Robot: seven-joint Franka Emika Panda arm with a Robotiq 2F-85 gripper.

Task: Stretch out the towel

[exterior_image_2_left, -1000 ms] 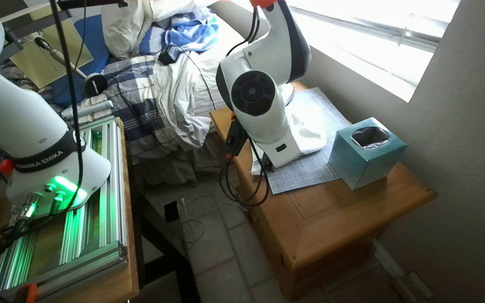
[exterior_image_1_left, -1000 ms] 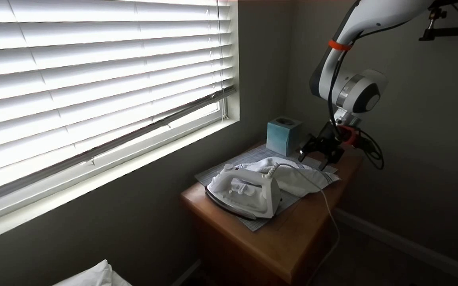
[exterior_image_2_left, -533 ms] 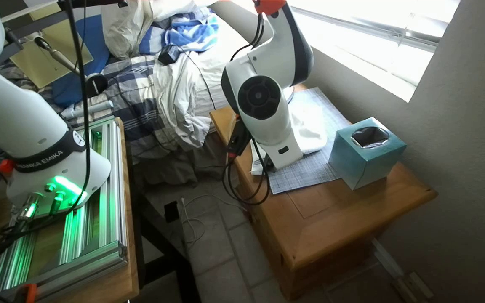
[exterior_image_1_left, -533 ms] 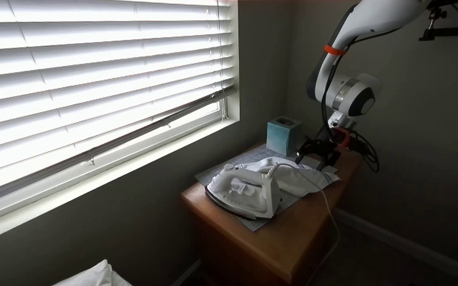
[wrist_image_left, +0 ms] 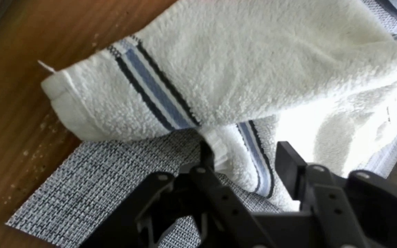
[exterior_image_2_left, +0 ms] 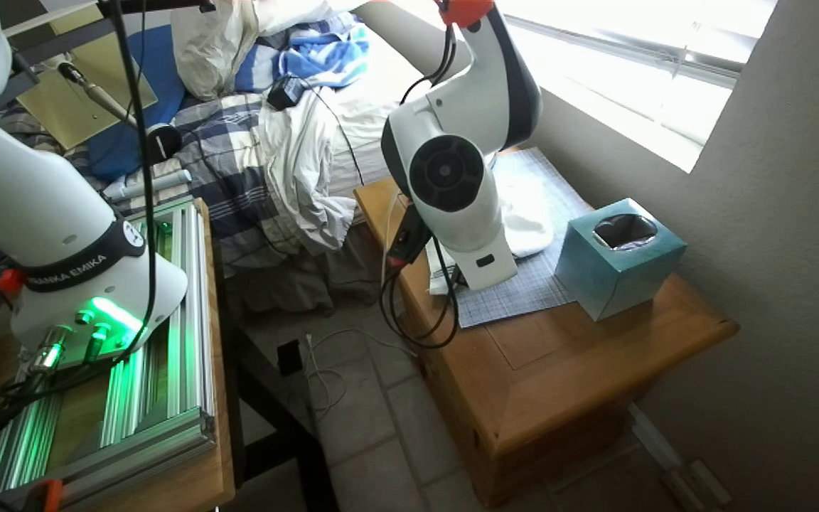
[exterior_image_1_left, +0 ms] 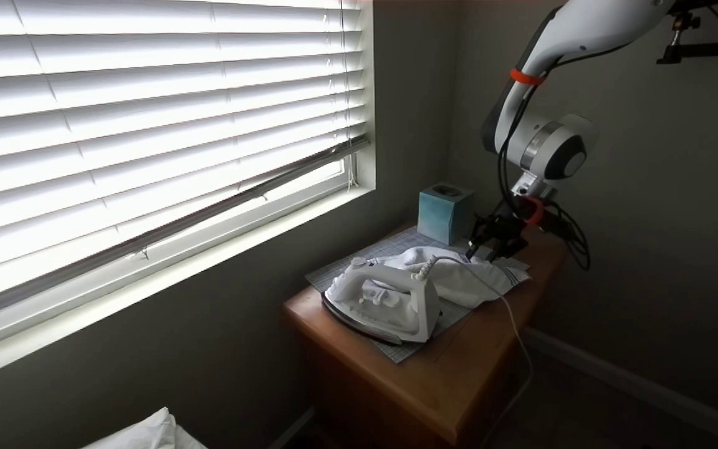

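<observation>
In the wrist view, at the left, the hemmed end of the white striped towel (wrist_image_left: 246, 75) rests on the bare wood of the tabletop (wrist_image_left: 22, 103); from there it goes to the right over the gray woven placemat (wrist_image_left: 71, 186), folded upon itself. My fingers (wrist_image_left: 289, 168) stand well apart and hold nothing; a striped fold lies between them, though I cannot tell if they touch it. So I judge the task is only at its beginning: the approach is made, and gripping, pulling and smoothing are left. In an exterior view I find, from left to right, the whole steam iron (exterior_image_1_left: 384, 305), the tissue box (exterior_image_1_left: 443, 212) and the rumpled towel; the wrist view gives no tissue box that I recognize. In an exterior view I see also the bed (exterior_image_2_left: 225, 163), but there my arm (exterior_image_2_left: 463, 227) covers the fingers almost fully.
</observation>
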